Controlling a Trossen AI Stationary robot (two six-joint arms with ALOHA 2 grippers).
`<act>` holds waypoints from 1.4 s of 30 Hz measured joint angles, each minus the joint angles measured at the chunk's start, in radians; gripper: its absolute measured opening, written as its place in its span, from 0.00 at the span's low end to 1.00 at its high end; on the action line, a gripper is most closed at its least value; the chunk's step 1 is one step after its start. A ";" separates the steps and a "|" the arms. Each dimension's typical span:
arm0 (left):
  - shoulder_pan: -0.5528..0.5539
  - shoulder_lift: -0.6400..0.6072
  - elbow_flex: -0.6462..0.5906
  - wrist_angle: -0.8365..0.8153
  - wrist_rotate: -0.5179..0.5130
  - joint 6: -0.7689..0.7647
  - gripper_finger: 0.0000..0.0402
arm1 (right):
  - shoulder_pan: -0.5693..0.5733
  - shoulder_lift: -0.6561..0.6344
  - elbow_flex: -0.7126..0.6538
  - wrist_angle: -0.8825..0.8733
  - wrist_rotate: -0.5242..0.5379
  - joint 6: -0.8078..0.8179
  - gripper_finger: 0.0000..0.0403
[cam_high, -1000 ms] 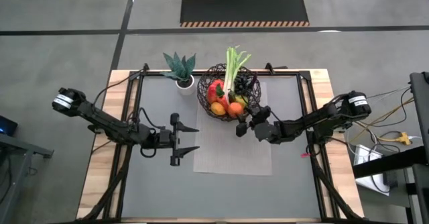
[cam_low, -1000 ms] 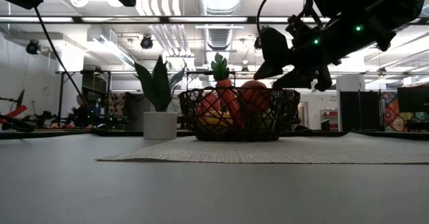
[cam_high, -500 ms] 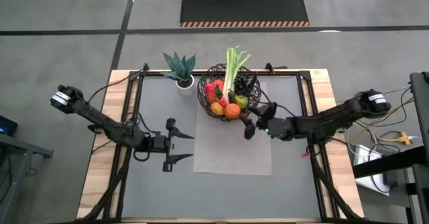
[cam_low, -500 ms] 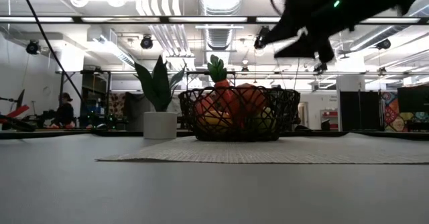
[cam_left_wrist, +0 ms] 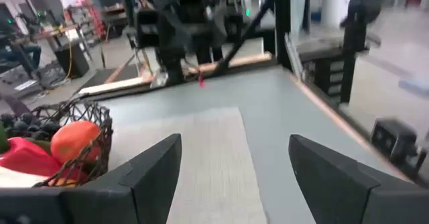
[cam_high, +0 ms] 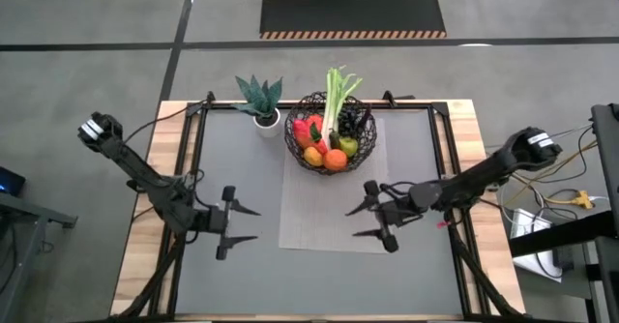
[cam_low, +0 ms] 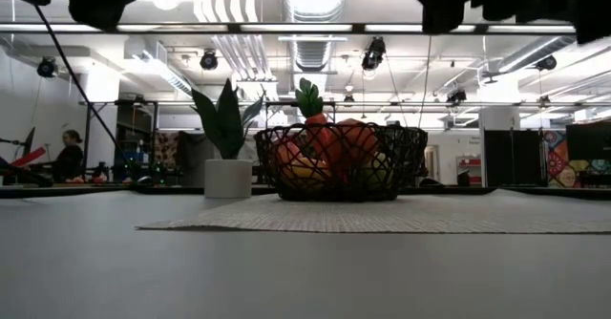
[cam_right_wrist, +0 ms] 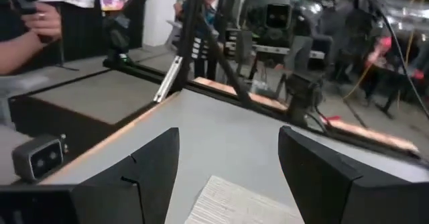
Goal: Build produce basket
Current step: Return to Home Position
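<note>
The dark wire basket stands on the far end of a pale placemat. It holds the produce: a leek lying across it, red, orange and green fruits, and dark grapes. My left gripper hovers open over the grey table, left of the mat, pointing toward the table's right. My right gripper hovers open over the mat's near part, pointing toward the table's left. Both have nothing between their fingers. The left wrist view shows the basket off to one side of the open fingers.
A small white pot with a spiky green plant stands left of the basket. A black frame runs round the table, over its wooden edges. In the room beyond, a person's hand and seated people show.
My right gripper has drawn back from the basket's near right rim toward the table's near edge, risen, and turned from slanting down to level, pointing left. My left gripper has moved toward the table's near left. The basket and produce stay put.
</note>
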 joint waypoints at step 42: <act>0.555 -0.420 -0.350 0.118 0.576 -0.063 0.10 | -0.407 -0.538 -0.415 0.253 -0.184 -0.040 0.59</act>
